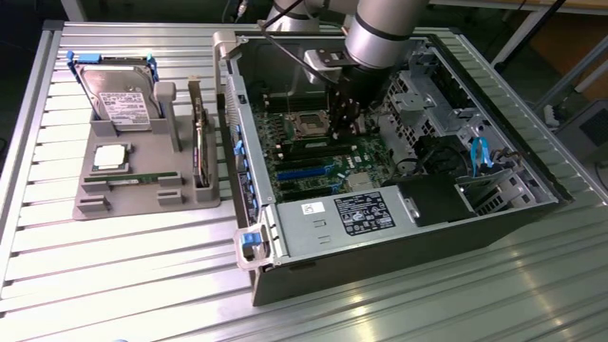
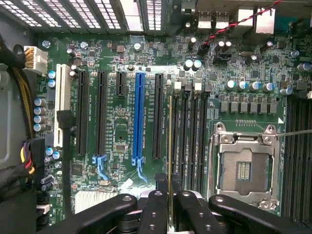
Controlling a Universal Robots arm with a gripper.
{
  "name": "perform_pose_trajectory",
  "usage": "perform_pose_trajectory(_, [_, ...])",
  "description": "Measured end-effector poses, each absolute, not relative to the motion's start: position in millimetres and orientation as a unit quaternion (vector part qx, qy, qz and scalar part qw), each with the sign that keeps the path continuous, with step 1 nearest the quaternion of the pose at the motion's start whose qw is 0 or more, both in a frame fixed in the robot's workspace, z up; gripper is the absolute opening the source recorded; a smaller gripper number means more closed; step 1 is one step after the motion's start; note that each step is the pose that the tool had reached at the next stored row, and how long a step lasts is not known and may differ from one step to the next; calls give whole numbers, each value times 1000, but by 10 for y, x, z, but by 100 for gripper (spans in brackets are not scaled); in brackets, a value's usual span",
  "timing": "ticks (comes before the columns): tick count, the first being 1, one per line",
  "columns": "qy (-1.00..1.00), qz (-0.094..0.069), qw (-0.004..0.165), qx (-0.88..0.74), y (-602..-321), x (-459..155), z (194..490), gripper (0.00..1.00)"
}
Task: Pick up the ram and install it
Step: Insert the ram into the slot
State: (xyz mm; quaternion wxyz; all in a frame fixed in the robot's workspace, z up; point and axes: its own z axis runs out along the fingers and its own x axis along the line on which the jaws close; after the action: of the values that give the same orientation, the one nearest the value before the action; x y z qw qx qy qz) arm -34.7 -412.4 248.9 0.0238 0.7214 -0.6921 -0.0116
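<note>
The ram (image 2: 169,146), a thin green board seen edge-on, is sitting pinched between the black metal jaws of the gripper (image 2: 169,187), just above the long dark memory slots (image 2: 187,136) beside the square silver processor socket (image 2: 243,168). The grey arm (image 1: 380,32) is reaching straight down into the open computer case (image 1: 399,235) on the ribbed metal desk (image 1: 114,278).

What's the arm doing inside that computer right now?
Gripper shut on thin green ram stick. Stick edge-on over motherboard's black memory slots. Nothing blocking.
</note>
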Motion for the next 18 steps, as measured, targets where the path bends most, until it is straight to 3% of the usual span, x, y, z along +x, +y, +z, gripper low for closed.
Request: perform_pose_trajectory(18, [-695,-12,24,718,-4082,-413,2294,12])
